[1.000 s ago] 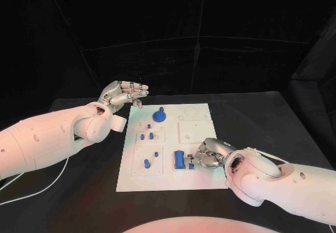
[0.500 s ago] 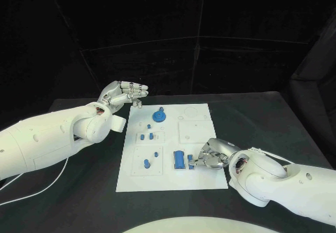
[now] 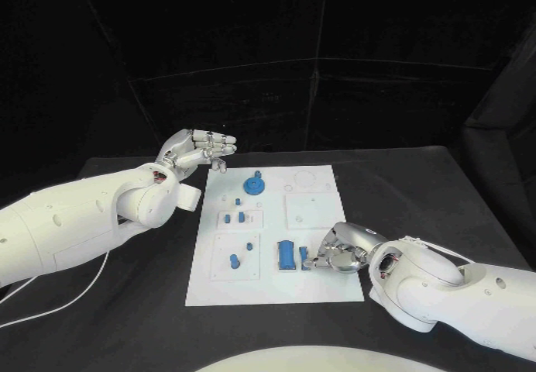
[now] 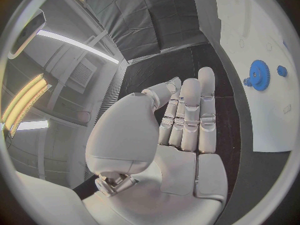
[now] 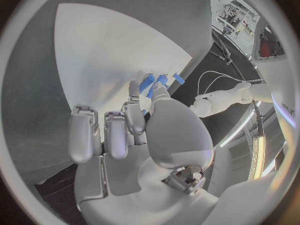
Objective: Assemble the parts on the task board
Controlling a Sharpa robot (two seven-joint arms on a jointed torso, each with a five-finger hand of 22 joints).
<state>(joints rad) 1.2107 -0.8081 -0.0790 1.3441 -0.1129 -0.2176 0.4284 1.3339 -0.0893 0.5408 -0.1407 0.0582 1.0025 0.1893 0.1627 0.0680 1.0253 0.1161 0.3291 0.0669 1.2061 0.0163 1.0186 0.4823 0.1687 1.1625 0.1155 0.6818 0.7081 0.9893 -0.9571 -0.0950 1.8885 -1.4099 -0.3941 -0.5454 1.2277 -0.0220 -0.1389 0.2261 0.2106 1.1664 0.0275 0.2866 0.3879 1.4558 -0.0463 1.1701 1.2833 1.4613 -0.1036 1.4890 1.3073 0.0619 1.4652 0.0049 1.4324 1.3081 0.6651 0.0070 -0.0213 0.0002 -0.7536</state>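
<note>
Left hand raised above the table just off the far left corner of the task board, fingers drawn together and bent, nothing in them; same seen in the left wrist view, left hand with fingers side by side and touching no part.

Task board lying flat in the middle of the black table, long side running away from the robot. On its left half, from far to near: blue gear with a small knob near the far edge, also visible as a blue gear past the fingertips in the left wrist view; then small blue pegs standing in a square recess; then two small blue pieces in the near-left recess. Toward the middle, upright blue block in the near part of the board. On the right half, bare white square plate and faint round outlines at the far corner.

Right hand over the near right part of the board, fingertips over a narrow blue piece just beside the blue block. In the right wrist view, right hand with fingers over blue pieces on the white board; exact contact there hard to tell.
</note>
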